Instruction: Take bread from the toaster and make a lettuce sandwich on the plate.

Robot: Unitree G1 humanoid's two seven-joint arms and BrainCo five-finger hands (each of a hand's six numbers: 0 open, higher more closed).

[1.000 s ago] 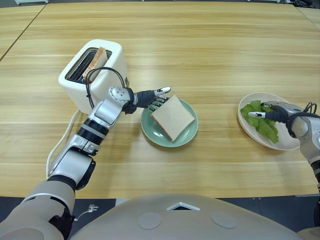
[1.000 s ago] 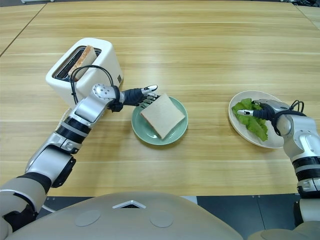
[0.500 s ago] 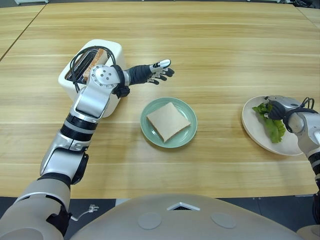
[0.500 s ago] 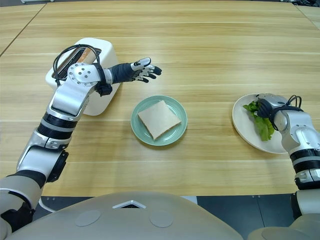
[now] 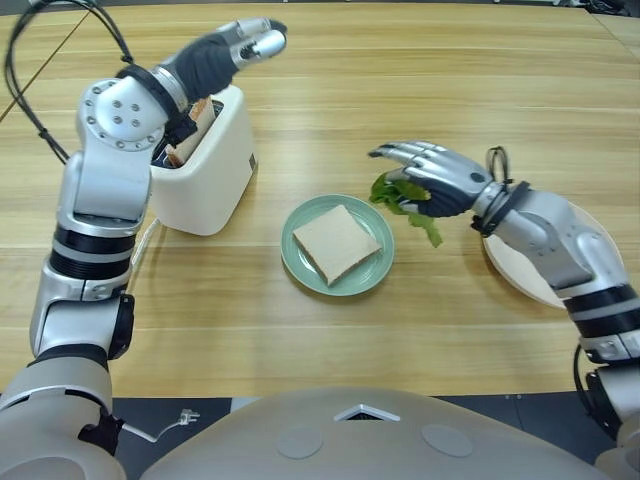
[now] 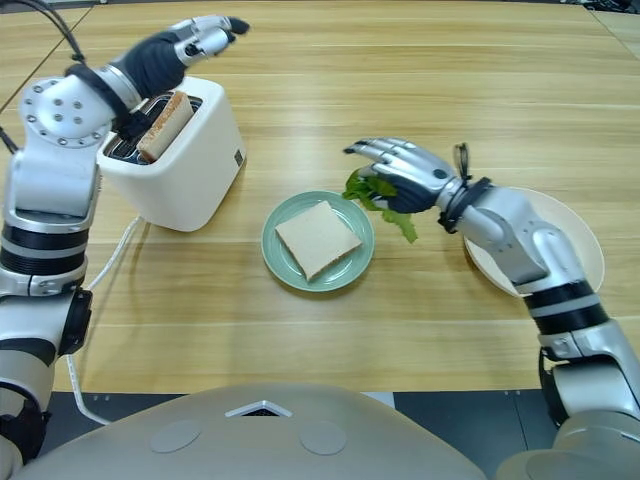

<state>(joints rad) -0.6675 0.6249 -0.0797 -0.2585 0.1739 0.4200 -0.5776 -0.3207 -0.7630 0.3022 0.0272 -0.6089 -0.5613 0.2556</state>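
The left hand (image 5: 243,43) has swung up from beside the green plate (image 5: 293,262) and now hangs above the far end of the toaster (image 5: 207,165), fingers stretched out and holding nothing. On the other side of the desk (image 5: 420,90), the right hand (image 5: 436,178) has lifted the lettuce (image 5: 392,190) off the white plate (image 6: 578,238) and carried it leftward.

The toaster stands at the left of the desk, with a slice of bread (image 6: 165,124) leaning up out of its slot. Just right of the toaster sits the green plate, and a flat slice (image 5: 336,243) lies on it with one corner pointing toward the robot. Right of that, the right hand is raised over the desk, palm down, fingers stretched out over the lettuce it holds. The leaves hang under the hand near the green plate's right rim, with one leaf tip trailing lower. At the far right, the white plate lies on the desk, partly covered by the right forearm.
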